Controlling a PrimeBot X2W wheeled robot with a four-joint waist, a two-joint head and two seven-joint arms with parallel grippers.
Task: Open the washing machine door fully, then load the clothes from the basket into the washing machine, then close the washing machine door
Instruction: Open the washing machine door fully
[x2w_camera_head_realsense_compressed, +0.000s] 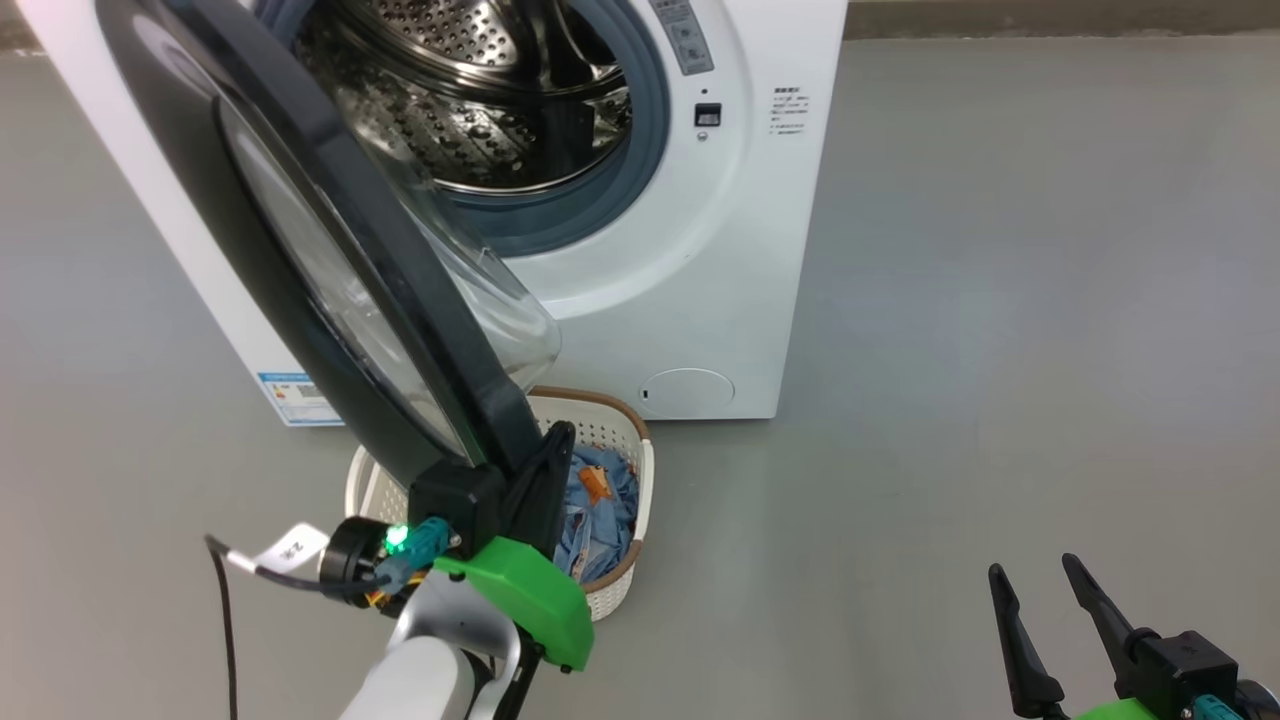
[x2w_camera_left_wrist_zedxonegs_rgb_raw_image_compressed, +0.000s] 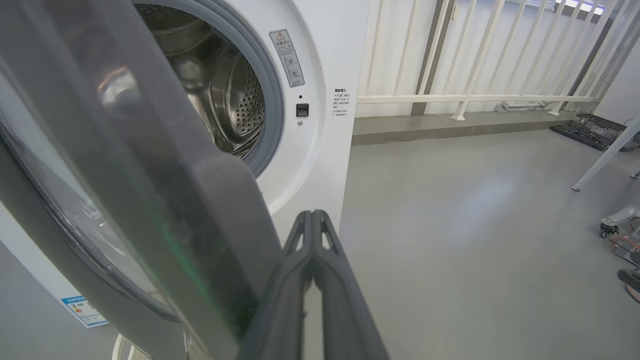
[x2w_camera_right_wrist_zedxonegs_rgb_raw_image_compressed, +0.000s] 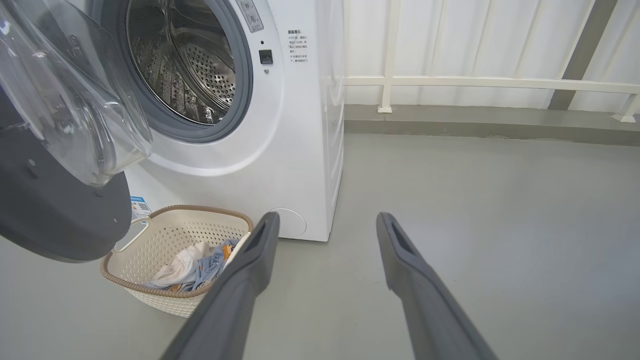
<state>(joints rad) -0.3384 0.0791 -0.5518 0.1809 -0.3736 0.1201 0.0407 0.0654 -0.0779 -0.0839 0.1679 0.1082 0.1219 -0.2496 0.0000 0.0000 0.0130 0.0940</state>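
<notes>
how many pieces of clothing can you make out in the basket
2: a white cloth on the pile's left in the right wrist view, light blue printed fabric touching its right. The blue may be several pieces; more may lie underneath.

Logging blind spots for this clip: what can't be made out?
- Head view: the black-ringed glass door and shut left gripper cover much of the cream perforated basket.
- Left wrist view: door blurred close-up; gripper contact with it unclear.
- Right wrist view: white washing machine's label print too small.
</notes>
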